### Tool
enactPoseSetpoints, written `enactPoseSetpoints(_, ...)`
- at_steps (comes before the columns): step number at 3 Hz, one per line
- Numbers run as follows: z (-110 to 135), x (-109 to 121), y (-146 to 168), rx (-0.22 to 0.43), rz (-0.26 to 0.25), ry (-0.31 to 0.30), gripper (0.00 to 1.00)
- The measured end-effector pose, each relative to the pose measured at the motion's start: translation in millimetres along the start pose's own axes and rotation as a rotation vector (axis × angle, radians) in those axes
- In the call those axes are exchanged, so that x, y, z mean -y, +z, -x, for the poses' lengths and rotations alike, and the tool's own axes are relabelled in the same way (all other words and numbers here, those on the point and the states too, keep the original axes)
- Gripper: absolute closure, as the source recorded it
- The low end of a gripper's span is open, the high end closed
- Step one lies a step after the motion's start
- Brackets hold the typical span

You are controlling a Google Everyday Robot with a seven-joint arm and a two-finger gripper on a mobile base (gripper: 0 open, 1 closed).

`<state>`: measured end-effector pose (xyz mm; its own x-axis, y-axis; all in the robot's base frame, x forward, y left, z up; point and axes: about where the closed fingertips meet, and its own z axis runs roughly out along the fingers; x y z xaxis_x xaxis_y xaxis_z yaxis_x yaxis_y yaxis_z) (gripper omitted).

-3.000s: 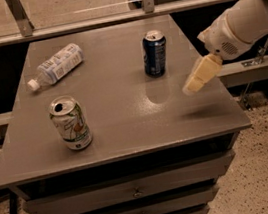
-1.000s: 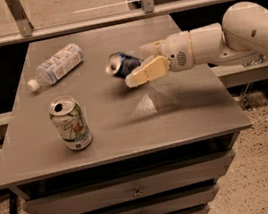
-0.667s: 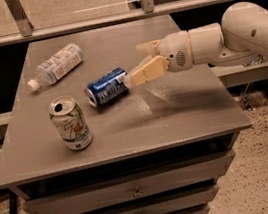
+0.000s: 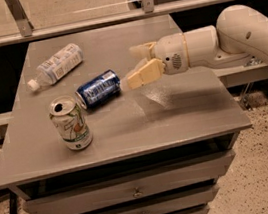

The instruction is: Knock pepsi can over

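Note:
The pepsi can [image 4: 98, 89], dark blue with white lettering, lies on its side on the grey table [image 4: 176, 117], its left end close to the upright 7UP can [image 4: 71, 123]. My gripper [image 4: 135, 64] hovers just right of the pepsi can at the end of the white arm [image 4: 244, 36]. Its two cream fingers [image 4: 144, 74] are spread apart and hold nothing. The nearer finger tip is right at the can's right end.
A clear plastic bottle with a white cap [image 4: 55, 65] lies on its side at the table's back left. A metal rail [image 4: 110, 17] runs behind the table. Drawers [image 4: 137, 193] sit under the tabletop.
The pepsi can stood upright three seconds ago; the gripper swept left into it, and it tipped and rolled left toward the 7UP can, where it now lies.

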<state>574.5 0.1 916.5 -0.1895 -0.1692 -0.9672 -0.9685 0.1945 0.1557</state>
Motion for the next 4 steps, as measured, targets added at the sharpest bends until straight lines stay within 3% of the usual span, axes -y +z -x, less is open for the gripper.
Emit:
enactPoseSetpoints(2, -3.5, -8.0, 22.6, 0.023, 0.057, -0.019, 0.00)
enactPoseSetpoints(4, -1.3, 13.2, 5.5, 0.023, 0.019, -0.133, 0.00)
